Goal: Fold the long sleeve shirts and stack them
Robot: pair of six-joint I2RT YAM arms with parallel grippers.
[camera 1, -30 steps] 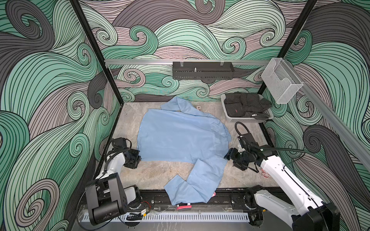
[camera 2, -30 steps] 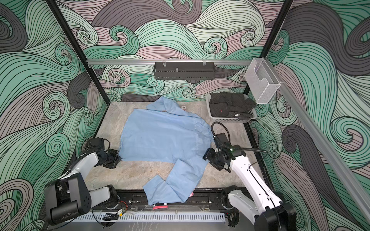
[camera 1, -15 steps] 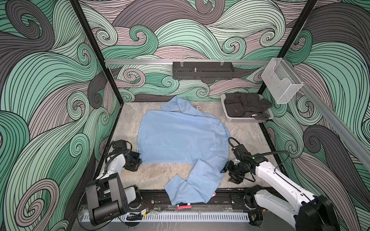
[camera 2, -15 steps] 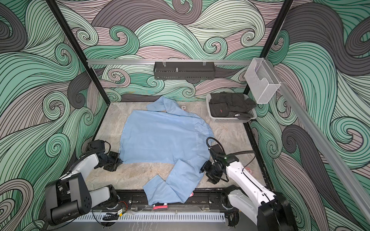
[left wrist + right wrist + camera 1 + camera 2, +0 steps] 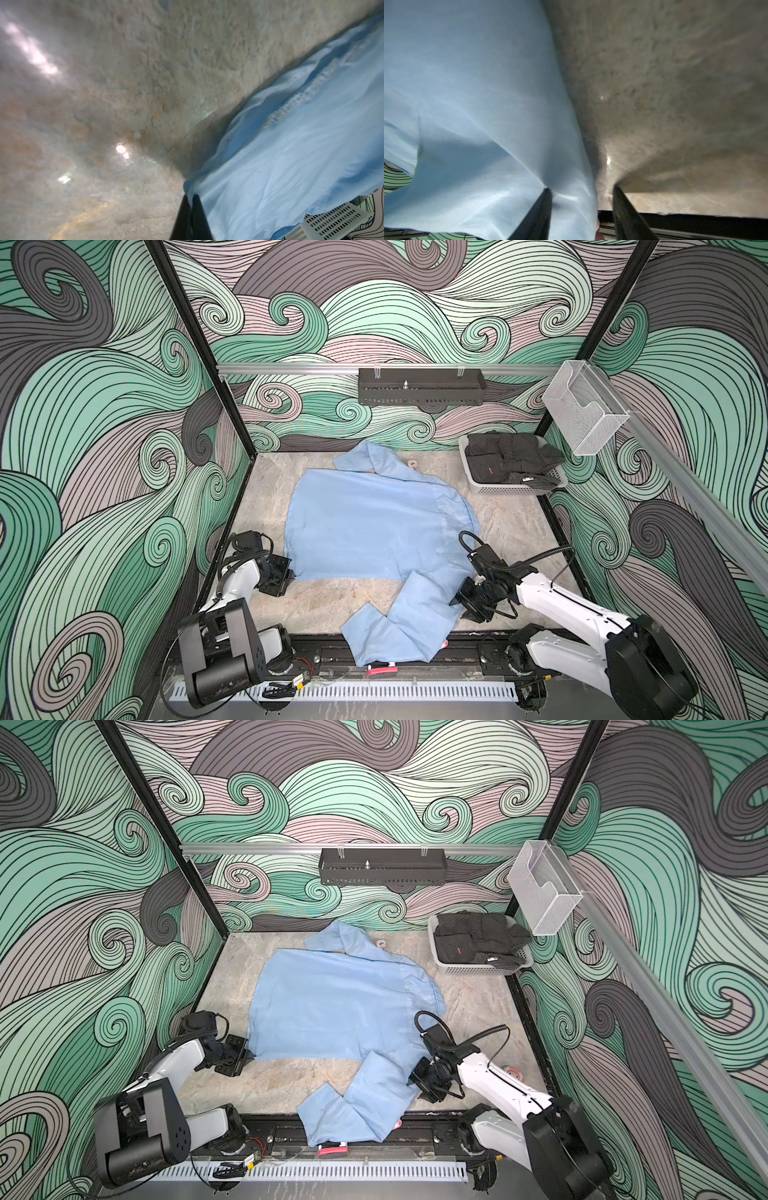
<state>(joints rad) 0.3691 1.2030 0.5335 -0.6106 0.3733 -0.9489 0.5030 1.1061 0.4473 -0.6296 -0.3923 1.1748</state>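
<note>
The left gripper is pinching a corner of the shirt. The right gripper, jaws parted, is straddling its sleeve.

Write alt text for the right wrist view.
Two dark fingers stand apart at the edge of a light-blue shirt, with cloth lying partly between them. A mottled beige table lies bare beside the shirt.

Big green, pink and grey swirls cover the walls. The tabletop looks like pale stone, with bright spots of light. A black shelf hangs on the back rail.
</note>
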